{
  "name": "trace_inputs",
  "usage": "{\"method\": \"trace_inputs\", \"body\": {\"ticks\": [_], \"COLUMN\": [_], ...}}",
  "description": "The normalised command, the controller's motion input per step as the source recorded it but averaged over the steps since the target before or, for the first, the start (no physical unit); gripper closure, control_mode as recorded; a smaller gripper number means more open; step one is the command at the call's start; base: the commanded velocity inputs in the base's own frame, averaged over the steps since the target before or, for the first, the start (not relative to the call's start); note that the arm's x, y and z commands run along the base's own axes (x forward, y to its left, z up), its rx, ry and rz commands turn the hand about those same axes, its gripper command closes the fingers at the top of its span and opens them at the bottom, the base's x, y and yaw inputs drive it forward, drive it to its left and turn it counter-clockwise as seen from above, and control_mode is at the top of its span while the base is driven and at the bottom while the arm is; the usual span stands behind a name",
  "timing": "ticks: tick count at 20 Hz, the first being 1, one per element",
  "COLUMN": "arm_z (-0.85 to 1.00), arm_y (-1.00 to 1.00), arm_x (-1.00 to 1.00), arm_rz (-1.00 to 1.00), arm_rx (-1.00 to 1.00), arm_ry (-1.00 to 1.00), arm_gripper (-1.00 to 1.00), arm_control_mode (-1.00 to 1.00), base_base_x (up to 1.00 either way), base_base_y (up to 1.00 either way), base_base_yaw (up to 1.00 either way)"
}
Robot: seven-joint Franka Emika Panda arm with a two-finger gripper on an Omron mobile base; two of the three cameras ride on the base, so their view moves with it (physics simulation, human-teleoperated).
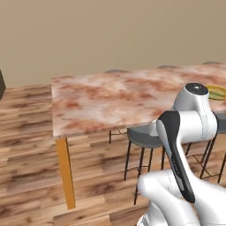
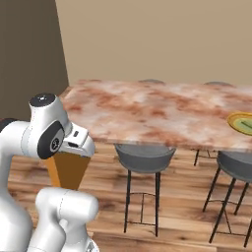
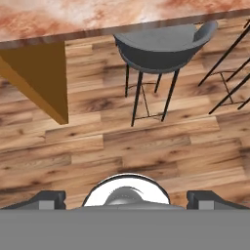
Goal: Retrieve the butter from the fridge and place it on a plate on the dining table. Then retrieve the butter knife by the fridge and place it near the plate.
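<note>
The dining table (image 1: 110, 101) (image 2: 162, 110) with its reddish-brown and white marbled top stretches ahead of me. The plate (image 1: 217, 92) (image 2: 242, 123), yellow-rimmed with a pale green centre, lies near the table's right end, cut off by the frame edge. In the hand view my gripper (image 3: 127, 197) is open, its two dark fingertips (image 3: 49, 199) far apart with nothing between them, looking down at the wooden floor in front of the table's near edge (image 3: 97, 29). The butter, the fridge and the butter knife are out of view.
Round grey stools (image 1: 143, 137) (image 2: 144, 157) (image 3: 166, 46) stand tucked under the table's near side, another at the right (image 2: 236, 165). An orange-brown table leg (image 1: 65, 172) (image 2: 69, 170) (image 3: 41, 78) holds up the left corner. A dark wall panel (image 2: 29, 49) rises at the left.
</note>
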Motion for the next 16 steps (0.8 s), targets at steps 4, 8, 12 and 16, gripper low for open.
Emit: {"method": "trace_inputs", "body": {"ticks": [4,8,12,16], "arm_z": [0.00,0.00,0.00,0.00], "arm_y": [0.00,0.00,0.00,0.00], "arm_x": [0.00,0.00,0.00,0.00], "arm_rz": [0.00,0.00,0.00,0.00], "arm_rx": [0.00,0.00,0.00,0.00], "arm_ry": [0.00,0.00,0.00,0.00], "arm_gripper": [-1.00,-1.00,-1.00,-1.00], "arm_control_mode": [1.00,1.00,1.00,1.00], "base_base_x": [-0.17,-0.03,0.00,0.00], "base_base_y": [1.00,1.00,1.00,1.00], "base_base_yaw": [0.00,0.00,0.00,0.00]}}
